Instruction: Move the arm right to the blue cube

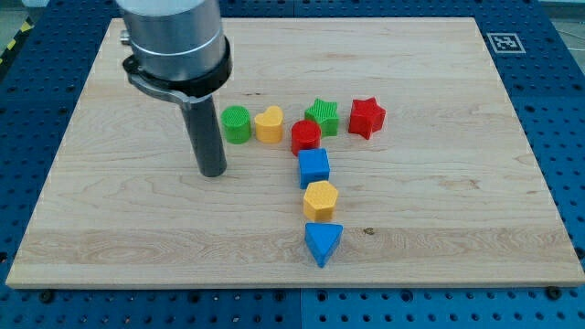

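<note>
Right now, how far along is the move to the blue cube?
Done: my tip is down on the wooden board, level with the blue cube. In hand: it stands to the view's left of that cube, apart from it, just below the green cylinder. Left: crossing the bare gap rightward to reach the cube; no contact yet.

Blue cube sits approx centre of frame, flat on its base, slightly rotated, top face lighter than front. It's the 2nd piece in a column running down the middle. My tip is to its left at the same height, well apart.
</note>
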`<act>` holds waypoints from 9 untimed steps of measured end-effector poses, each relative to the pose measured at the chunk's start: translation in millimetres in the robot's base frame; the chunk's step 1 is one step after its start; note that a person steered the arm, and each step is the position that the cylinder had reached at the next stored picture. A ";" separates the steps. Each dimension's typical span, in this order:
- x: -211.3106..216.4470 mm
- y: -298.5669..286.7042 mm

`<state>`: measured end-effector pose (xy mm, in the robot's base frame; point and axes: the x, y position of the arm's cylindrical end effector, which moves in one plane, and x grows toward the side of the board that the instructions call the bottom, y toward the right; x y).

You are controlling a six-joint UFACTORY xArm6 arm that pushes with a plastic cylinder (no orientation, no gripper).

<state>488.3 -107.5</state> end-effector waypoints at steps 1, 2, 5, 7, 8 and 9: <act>-12.7 -28.6; -46.1 -60.0; -205.5 72.2; -213.2 183.1; -213.2 183.6; -213.2 183.9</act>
<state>275.1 76.3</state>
